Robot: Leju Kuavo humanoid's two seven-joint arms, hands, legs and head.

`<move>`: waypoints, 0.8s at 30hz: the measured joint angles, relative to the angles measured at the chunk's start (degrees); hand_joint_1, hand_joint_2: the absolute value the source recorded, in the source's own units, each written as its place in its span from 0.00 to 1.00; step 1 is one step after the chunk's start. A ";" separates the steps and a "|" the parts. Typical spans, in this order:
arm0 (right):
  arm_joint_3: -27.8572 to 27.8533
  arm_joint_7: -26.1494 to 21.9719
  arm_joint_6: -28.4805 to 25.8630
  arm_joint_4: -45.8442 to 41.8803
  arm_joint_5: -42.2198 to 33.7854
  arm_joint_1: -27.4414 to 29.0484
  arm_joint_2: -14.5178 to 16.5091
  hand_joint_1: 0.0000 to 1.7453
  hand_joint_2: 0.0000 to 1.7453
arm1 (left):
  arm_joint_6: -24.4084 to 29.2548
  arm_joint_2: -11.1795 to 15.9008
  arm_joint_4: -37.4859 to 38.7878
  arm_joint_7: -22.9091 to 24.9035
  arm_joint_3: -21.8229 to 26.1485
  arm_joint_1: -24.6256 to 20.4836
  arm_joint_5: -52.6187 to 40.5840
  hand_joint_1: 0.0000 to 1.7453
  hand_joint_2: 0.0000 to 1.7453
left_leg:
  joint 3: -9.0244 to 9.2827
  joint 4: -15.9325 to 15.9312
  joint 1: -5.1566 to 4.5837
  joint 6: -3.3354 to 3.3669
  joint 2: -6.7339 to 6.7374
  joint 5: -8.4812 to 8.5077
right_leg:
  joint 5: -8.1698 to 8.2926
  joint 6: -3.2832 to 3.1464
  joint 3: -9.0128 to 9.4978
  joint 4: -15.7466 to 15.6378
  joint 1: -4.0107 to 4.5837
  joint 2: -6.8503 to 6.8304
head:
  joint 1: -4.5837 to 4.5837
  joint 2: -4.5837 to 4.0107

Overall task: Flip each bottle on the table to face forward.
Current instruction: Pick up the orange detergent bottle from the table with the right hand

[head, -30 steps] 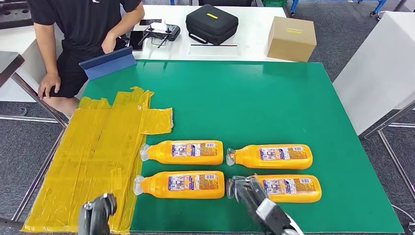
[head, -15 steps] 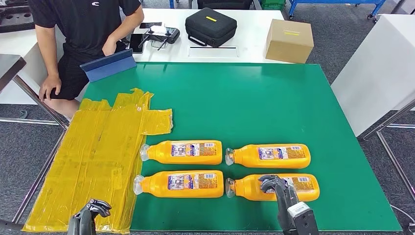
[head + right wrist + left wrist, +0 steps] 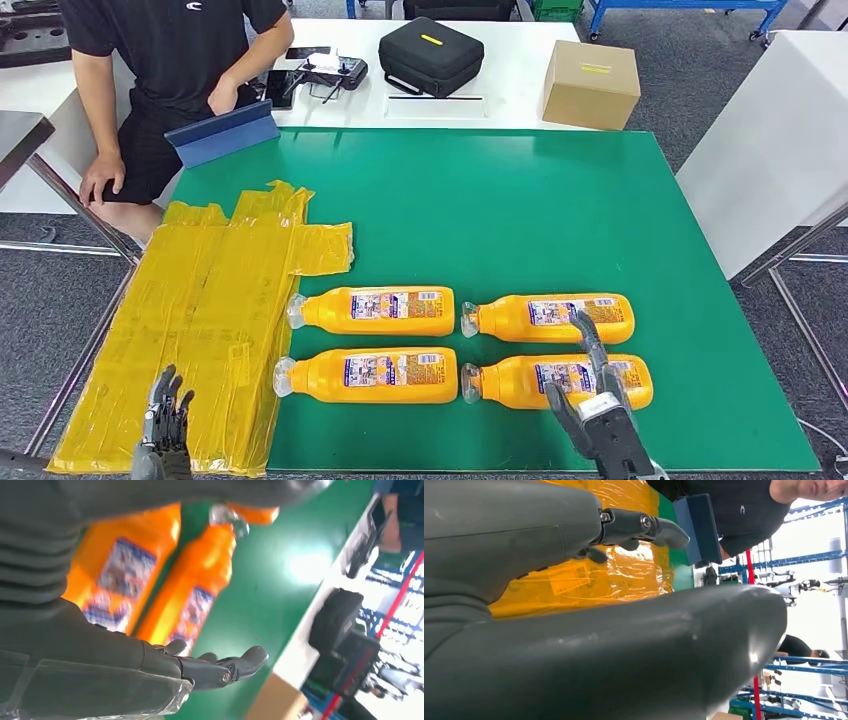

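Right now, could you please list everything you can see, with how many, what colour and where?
Orange plastic bottles: four, lying in two rows at the near side of the table, clear caps towards the left.
Green table mat: one, covering the table.
Yellow taped sheet: one, over the table's left edge.
Black zip case: one, on the white table behind.
Brown cardboard box: one, right of the case.
Blue tablet cover: one, at the far left corner.
Person in black: one, far left.
Left hand: open, above the yellow sheet.
Right hand: open, over the near right bottle.
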 joint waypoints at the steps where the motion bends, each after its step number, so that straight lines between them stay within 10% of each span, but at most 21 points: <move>1: -0.19 0.37 -0.02 -1.15 0.42 0.00 0.00 0.00 1.00 | 0.00 -0.01 -0.01 0.04 0.01 0.00 0.08 0.00 0.00 | 0.00 0.00 0.00 0.00 0.00 0.00 | 0.00 0.00 0.00 0.00 0.00 0.00 | 0.01 0.00; 16: -0.79 0.84 -4.09 -12.31 16.44 3.46 -0.47 0.00 1.00 | -1.12 -0.03 0.01 0.96 0.03 -0.29 0.67 0.00 0.00 | 0.03 0.00 0.01 -0.02 -0.01 -0.03 | -0.02 -0.01 -0.23 -0.01 0.00 -0.01 | 0.00 0.00; 24: 4.28 8.25 -6.18 -13.10 33.01 10.60 -9.36 0.00 1.00 | -1.91 -0.03 0.01 1.21 1.12 -0.01 2.74 0.00 0.00 | -0.04 0.00 -0.02 -0.01 -0.04 -0.04 | -0.02 0.00 0.05 -0.01 0.00 -0.01 | 0.01 0.00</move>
